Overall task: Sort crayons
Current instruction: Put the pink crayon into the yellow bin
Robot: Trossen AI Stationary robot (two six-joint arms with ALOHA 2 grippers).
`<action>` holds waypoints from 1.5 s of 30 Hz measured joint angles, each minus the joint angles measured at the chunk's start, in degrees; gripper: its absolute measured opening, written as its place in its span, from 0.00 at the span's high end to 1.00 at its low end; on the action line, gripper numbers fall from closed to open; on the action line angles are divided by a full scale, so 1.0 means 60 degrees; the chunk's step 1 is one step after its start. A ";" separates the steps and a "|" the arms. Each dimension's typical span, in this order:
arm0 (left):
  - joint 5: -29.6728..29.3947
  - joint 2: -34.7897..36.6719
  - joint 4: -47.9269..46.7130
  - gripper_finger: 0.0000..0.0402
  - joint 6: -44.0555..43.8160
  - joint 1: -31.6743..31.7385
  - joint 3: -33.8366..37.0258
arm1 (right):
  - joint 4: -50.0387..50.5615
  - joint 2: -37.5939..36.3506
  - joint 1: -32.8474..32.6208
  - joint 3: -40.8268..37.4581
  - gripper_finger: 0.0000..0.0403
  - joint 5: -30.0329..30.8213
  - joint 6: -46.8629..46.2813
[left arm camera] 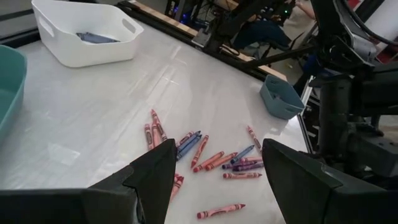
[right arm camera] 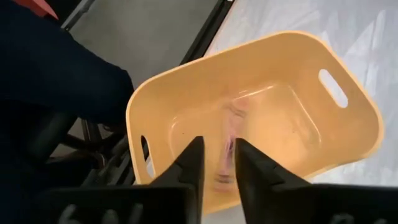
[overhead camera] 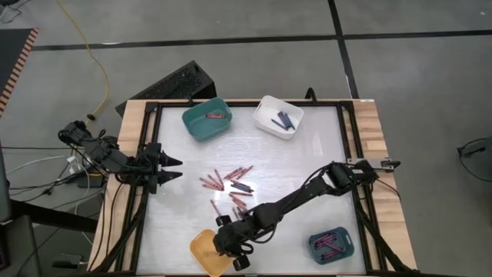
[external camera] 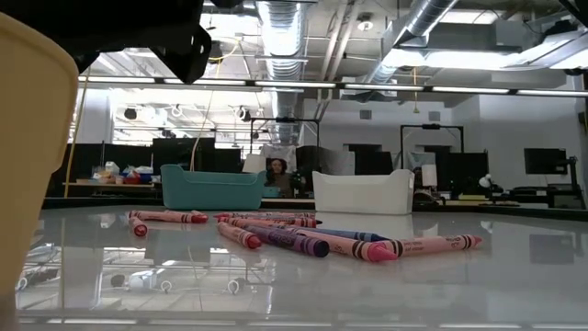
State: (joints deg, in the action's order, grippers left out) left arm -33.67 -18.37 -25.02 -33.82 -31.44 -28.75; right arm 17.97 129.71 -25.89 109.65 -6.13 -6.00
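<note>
Crayons lay loose in a scatter at mid-bench, reds, pinks and a few dark blue ones mixed together, so that pile was evidently the unsorted stock. From bench level the same heap showed as sticks lying flat, some crossing.

One pinkish crayon showed blurred inside the yellow bin, directly beyond the right gripper. The jaws stood slightly parted with nothing between them. Judged: it had just been let go there, and the gripper hung over the bin for that drop.

Sorted lots elsewhere:
- teal bin, far left: one red crayon.
- white bin, far centre: dark blue ones.
- small blue-grey tray, near right: a cluster of pink-magenta.
- yellow bin, near edge, left of centre, partly under the right arm.

Bins ringed the pile, one colour to each, which kept every drop within reach of the middle.

Left gripper waited at the left edge of the bench, clear of the crayons, jaws apart and empty, aimed at the pile.

Most of the scatter was not yet sorted.
</note>
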 joint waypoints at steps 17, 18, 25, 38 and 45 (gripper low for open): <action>0.0007 0.0000 -0.0004 0.43 0.0170 0.0000 0.0000 | 0.7392 -0.1154 0.0338 0.0810 0.71 0.1592 -0.0111; 0.0010 0.0000 -0.0010 0.43 0.0240 -0.0004 0.0000 | 0.7841 -0.1124 0.0294 0.0803 0.71 0.1603 -0.0213; 0.0009 0.0000 -0.0018 0.43 0.0270 -0.0002 0.0000 | 0.7846 -0.0943 -0.0199 -0.0308 0.71 0.1512 -0.0182; -0.0200 0.0000 -0.0004 0.43 0.0620 0.0000 0.0000 | 0.6779 -0.0990 -0.0342 -0.1746 0.71 0.1481 -0.0176; 0.0099 0.0004 0.0037 0.43 0.1318 0.0000 0.0000 | 0.6643 -0.1005 -0.0295 -0.2022 0.72 0.1244 -0.0221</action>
State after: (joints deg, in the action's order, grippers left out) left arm -33.07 -18.35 -24.80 -25.92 -31.44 -28.75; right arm 57.82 123.68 -27.66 97.51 1.34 -7.32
